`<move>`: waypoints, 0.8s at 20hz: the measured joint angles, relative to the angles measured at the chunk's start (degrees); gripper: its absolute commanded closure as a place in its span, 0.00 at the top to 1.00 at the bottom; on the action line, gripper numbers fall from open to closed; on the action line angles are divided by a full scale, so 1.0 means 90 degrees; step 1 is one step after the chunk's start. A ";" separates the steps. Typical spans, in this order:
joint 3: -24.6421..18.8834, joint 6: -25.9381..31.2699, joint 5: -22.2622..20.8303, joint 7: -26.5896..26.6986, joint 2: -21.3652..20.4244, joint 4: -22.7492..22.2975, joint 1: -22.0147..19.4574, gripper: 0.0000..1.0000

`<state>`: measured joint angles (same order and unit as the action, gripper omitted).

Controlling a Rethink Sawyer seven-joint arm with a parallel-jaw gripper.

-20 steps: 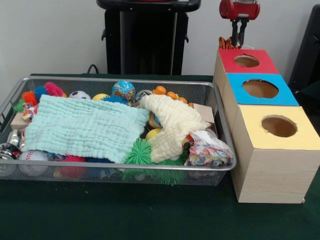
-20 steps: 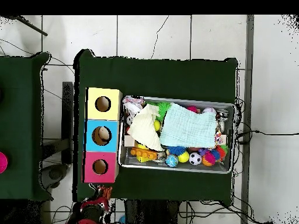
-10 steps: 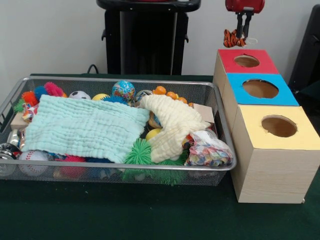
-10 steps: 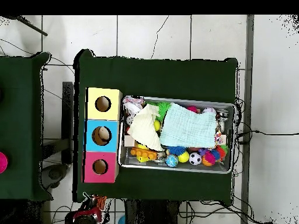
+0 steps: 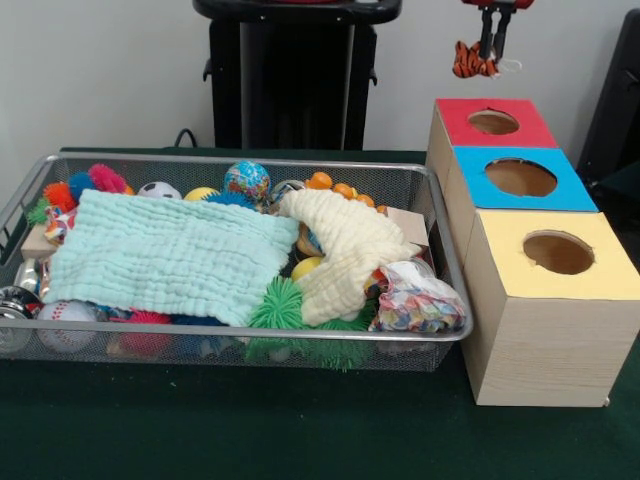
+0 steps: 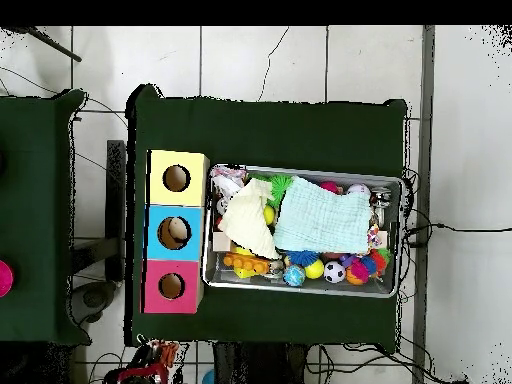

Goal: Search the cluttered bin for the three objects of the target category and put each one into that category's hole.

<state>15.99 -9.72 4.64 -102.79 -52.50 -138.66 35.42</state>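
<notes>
We had the gripper [image 5: 487,52] clamped on a small tiger-striped plush toy [image 5: 468,60], hanging high beyond the red box's far edge, not over its hole. We judged this the carrying step; next we needed to bring the toy down over its category's hole and release it.

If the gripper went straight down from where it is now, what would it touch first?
The gripper holds a striped orange toy and points downward. From the overhead view it hangs beyond the red box, so it would probably reach the table edge or floor first; depth is unclear.
</notes>
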 measured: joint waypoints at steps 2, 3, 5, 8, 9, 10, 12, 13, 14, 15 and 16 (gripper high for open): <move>0.0037 0.0142 0.0033 0.0000 -0.0086 -0.0001 0.0023 0.00; 0.0060 0.0223 0.0039 0.0000 -0.0134 -0.0001 0.0031 0.00; 0.0094 0.0346 0.0042 0.0000 -0.0217 -0.0001 0.0037 0.00; 0.0149 0.0572 0.0041 0.0000 -0.0350 -0.0002 0.0038 0.00; 0.0156 0.0612 0.0041 0.0000 -0.0375 -0.0001 0.0038 0.00; 0.0159 0.0630 0.0041 0.0000 -0.0385 0.0000 0.0038 0.00; 0.0163 0.0678 0.0041 0.0000 -0.0410 0.0013 0.0038 0.00; 0.0163 0.0686 0.0041 0.0000 -0.0415 0.0020 0.0038 0.00; 0.0165 0.0699 0.0041 0.0000 -0.0423 0.0039 0.0038 0.00; 0.0167 0.0714 0.0042 0.0000 -0.0432 0.0074 0.0038 0.00; 0.0170 0.0720 0.0047 0.0000 -0.0436 0.0094 0.0038 0.00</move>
<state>17.52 -3.24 5.06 -102.79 -56.42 -137.82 35.76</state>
